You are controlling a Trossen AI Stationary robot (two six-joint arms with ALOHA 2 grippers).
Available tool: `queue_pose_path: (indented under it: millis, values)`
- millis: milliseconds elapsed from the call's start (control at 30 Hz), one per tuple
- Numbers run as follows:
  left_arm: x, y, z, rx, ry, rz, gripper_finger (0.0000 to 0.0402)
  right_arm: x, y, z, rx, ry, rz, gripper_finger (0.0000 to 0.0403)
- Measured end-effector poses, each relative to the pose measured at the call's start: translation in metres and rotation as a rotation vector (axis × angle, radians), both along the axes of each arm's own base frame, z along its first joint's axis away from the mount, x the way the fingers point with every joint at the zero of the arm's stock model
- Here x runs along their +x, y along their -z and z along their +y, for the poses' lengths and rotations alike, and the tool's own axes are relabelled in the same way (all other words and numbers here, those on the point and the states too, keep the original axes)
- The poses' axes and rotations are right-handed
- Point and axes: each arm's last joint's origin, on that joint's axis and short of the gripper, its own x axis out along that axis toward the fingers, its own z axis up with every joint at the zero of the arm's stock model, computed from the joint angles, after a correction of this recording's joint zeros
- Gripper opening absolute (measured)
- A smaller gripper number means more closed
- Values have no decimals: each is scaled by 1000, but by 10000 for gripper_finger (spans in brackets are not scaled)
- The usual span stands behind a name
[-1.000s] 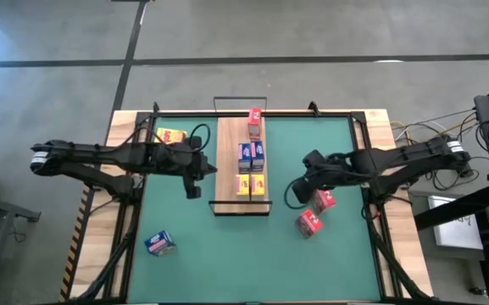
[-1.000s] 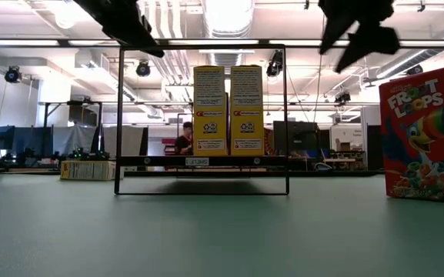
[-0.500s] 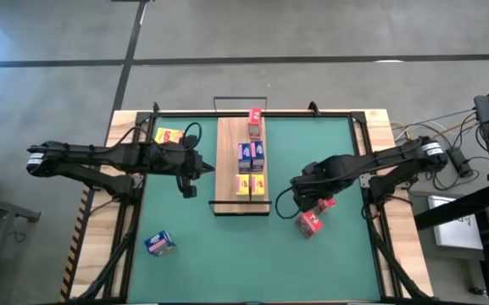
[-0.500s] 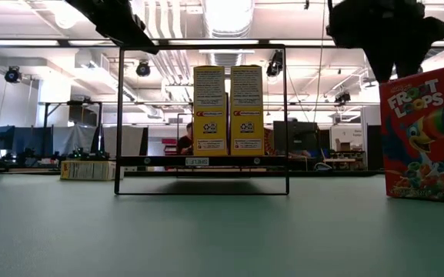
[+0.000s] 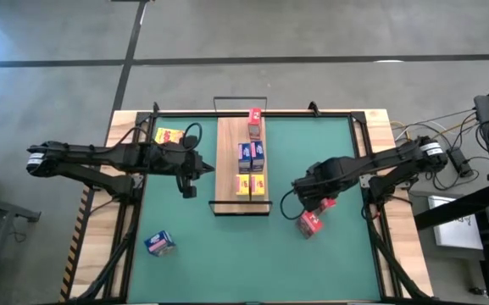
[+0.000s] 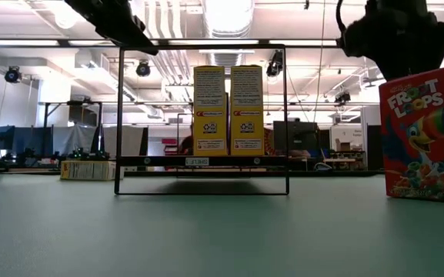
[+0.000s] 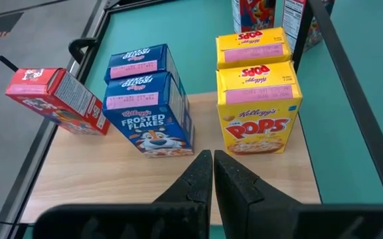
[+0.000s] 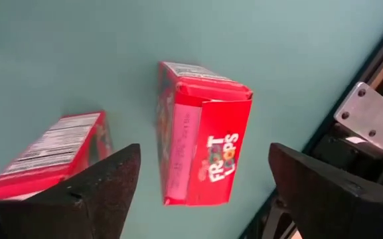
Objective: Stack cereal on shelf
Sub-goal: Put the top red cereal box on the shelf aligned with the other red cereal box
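The shelf [image 5: 229, 165] is a light-wood board with a black wire frame, and red [image 5: 255, 121], blue [image 5: 252, 156] and yellow cereal boxes [image 5: 255, 185] stand on it. My right gripper [image 8: 204, 199] points down, wide open, above two red boxes [image 8: 204, 153] [image 8: 48, 156] on the green mat, touching neither. In the high view it hovers [image 5: 312, 202] over these boxes [image 5: 309, 224]. My left gripper [image 7: 212, 174] is shut and empty, held above the shelf's left side [image 5: 191, 182]. The left wrist view shows the blue [image 7: 148, 109], yellow [image 7: 257, 93] and red boxes [image 7: 58, 99] standing on the board.
A yellow box [image 5: 169, 135] lies at the mat's far left, and a blue box [image 5: 159, 244] lies at its near left. In the low view a red box [image 6: 425, 135] stands on the mat at the right, beside the wire frame [image 6: 287, 115].
My right gripper has tipped from a slant to point straight down. It has sunk a little toward the two red boxes, shifting toward the table's near edge. The boxes have kept still.
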Motion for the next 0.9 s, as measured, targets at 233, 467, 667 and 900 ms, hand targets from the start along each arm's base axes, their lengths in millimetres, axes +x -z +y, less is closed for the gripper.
queue_pose_path:
  millis: [233,467,667,900]
  values:
    - [0,4,0,0,0,12,0,-2,18,0,1,-14,7,298]
    - [0,8,0,0,0,14,0,-3,34,0,4,-21,5,275]
    - [0,9,0,0,0,15,0,-4,36,-1,2,-21,13,240]
    - [0,9,0,1,0,14,0,-2,31,0,4,-21,-9,213]
